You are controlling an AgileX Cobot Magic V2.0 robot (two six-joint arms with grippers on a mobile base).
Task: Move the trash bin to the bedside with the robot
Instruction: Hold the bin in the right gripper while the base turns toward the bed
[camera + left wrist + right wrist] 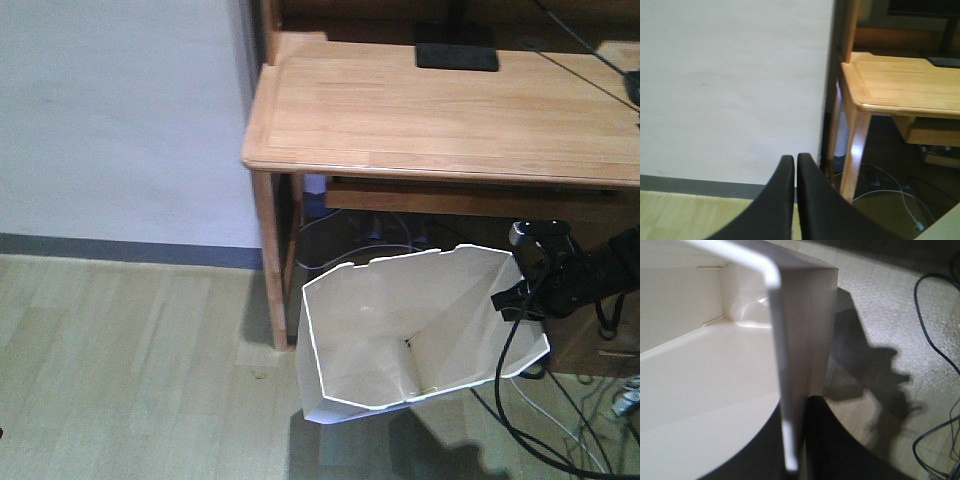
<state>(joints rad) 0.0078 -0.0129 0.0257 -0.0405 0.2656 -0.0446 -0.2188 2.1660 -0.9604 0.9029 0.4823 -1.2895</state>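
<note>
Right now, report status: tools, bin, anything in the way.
Left tool shut, empty. Right tool clamped on rim of white plastic many-sided trash bin. Light wooden desk close beside it, black cables on floor; bed not in view.

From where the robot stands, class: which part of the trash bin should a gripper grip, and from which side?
The thin rim wall of the trash bin on its right side, one finger inside and one outside, as the right gripper does: the body looks too wide for it, and the desk blocks the back.
</note>
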